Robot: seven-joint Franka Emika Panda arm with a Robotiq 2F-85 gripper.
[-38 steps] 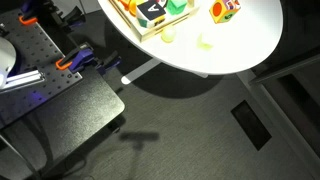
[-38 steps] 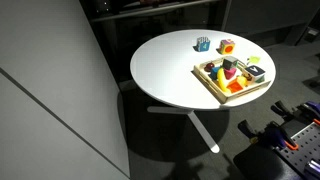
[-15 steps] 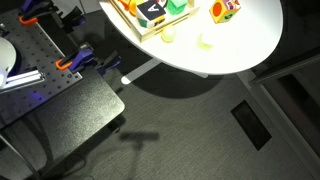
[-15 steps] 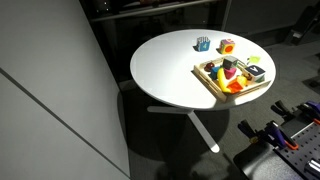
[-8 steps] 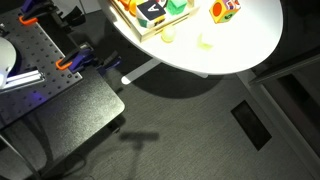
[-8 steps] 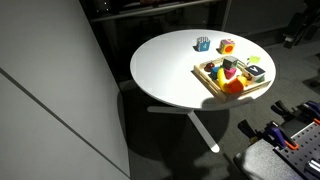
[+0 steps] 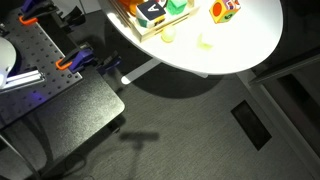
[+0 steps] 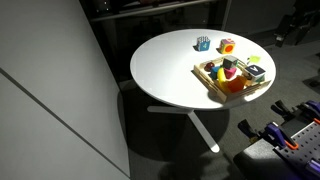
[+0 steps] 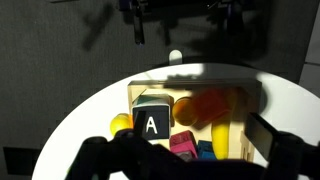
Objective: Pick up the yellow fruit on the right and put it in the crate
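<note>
Yellow fruit [image 9: 176, 57] was the goal, yet nearest in the wrist view hung the gripper [image 9: 185, 158], its jaws wide apart. Beyond lay the crate [image 9: 190, 86], with the fruit inside it, in the near half.

Set on worktop [image 7: 240, 40]: crate [image 7: 150, 33] holding blocks [image 7: 152, 10]; fruit [image 7: 168, 35] just beside it at 5 o'clock, second fruit [image 7: 205, 42] farther out at 4 o'clock, toy [image 7: 225, 10] apart at 3 o'clock.
</note>
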